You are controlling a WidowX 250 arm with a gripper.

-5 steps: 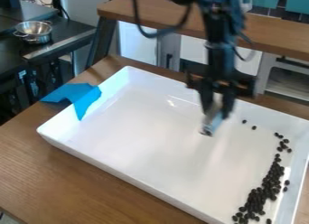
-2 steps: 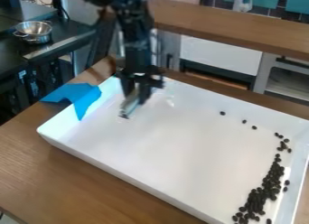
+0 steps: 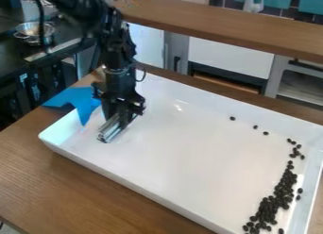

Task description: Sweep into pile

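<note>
Wooden tabletop spreads under a large white tray, the main container here, which holds a scatter of small dark beans. Most of them lie in a long, uneven band beside the tray's right wall, thickest toward the near corner and thinning toward the far one; three stray beans sit apart, farther left near the far wall. A piece of blue material laps over the tray's left corner, partly on the table. On the dark counter at upper left stands a metal bowl, partly hidden by the arm's cable. The black gripper, silvery at its lower end, points down inside the tray's left part, well apart from the beans; whether it is open, closed or gripping something, I cannot tell.
</note>
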